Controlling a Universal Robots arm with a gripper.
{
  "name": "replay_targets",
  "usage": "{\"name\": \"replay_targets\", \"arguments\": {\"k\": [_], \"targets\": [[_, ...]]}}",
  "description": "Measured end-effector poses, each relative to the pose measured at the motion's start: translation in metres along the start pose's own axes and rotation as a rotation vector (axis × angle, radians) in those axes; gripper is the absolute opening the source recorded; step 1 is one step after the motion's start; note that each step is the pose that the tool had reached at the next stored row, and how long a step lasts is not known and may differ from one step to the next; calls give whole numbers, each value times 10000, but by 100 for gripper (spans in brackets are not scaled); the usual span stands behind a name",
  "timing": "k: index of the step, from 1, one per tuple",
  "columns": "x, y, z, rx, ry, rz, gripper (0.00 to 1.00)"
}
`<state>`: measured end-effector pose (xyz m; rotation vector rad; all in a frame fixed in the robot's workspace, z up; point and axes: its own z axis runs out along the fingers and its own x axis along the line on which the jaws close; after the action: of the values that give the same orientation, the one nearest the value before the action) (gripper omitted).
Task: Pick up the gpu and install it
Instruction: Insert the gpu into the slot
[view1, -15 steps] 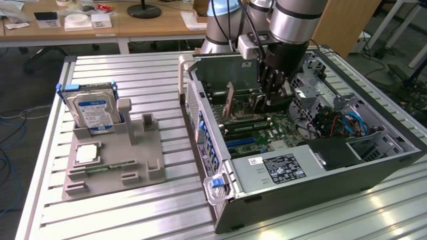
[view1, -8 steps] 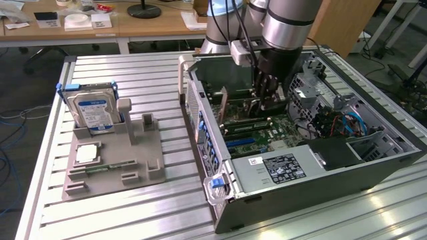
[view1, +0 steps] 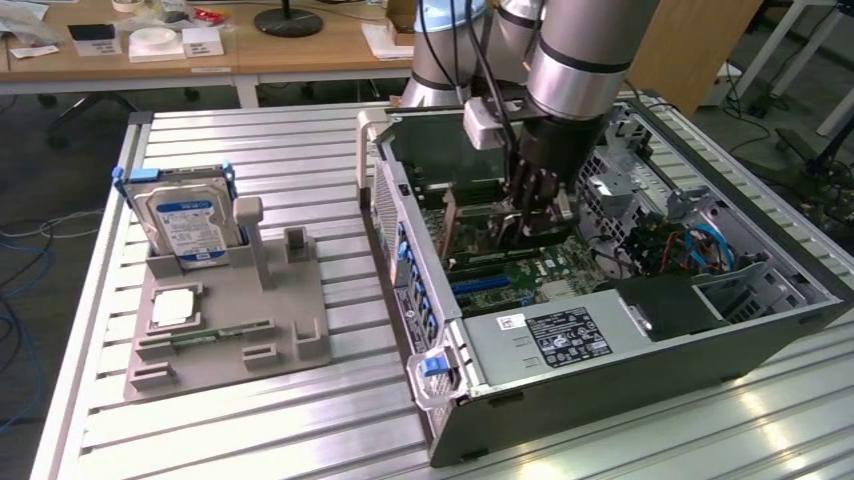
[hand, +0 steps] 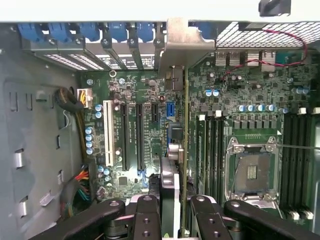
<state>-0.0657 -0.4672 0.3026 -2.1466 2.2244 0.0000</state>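
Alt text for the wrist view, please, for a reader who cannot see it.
The gripper holds the gpu edge-on over the green motherboard inside the open computer case, its pale bracket toward the rear slot openings. An empty processor socket lies to one side.

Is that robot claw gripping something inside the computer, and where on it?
Yes. The gripper clamps the thin flat gpu card by its upper edge, standing edge-on above the green motherboard.

The arm reaches straight down — wrist vertical, gripper (view1: 534, 215) pointing at the floor. In the wrist view its dark fingers (hand: 146, 220) stand partly closed, clamped on a thin card (hand: 183, 150) held edge-on between them.
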Motion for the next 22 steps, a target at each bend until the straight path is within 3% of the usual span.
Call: {"name": "replay_targets", "arguments": {"k": [9,15,22], "targets": [[-32,6,160,-13,11,-285,28],[-33,27,170,-16,13,-284,28],[-31,49,290,-16,14,-282,28]]}}
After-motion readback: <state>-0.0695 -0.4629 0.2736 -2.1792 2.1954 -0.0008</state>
